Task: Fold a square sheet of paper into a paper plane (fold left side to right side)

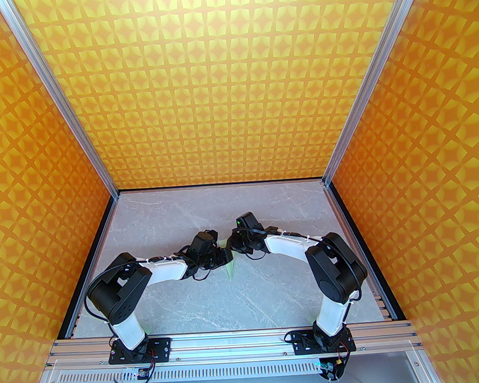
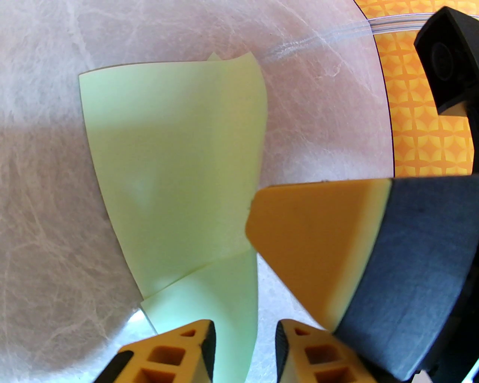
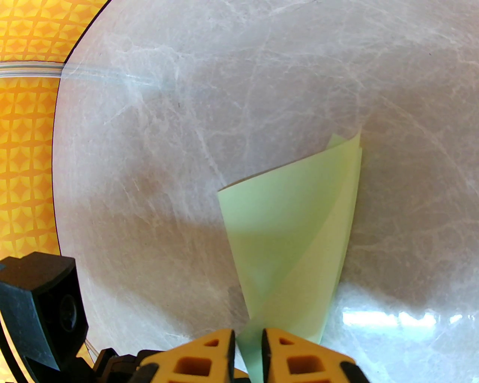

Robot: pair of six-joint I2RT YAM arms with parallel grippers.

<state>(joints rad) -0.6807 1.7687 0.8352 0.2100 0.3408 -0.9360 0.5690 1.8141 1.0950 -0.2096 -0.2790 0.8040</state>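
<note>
Left side first: the left gripper (image 2: 245,349) has its jaws partway apart. The near end of the sheet of paper (image 2: 176,161) runs into that gap but isn't clamped; you can see bare table (image 2: 45,224) between the paper's edge and the right-hand jaw. The sheet is already a narrow, layered wedge with its top flap curling up, sitting mid-table right between the two wrists. In each wrist view its long axis runs straight ahead of the fingers. Over on the right, the right gripper (image 3: 247,348) is nearly closed and has its fingertips at the paper's side, about midway along, with nothing clearly pinched. Both are about equally close tbh. My guess is the next crease hinges on the left one catching that loose flap, with the right as the anchor.
</note>
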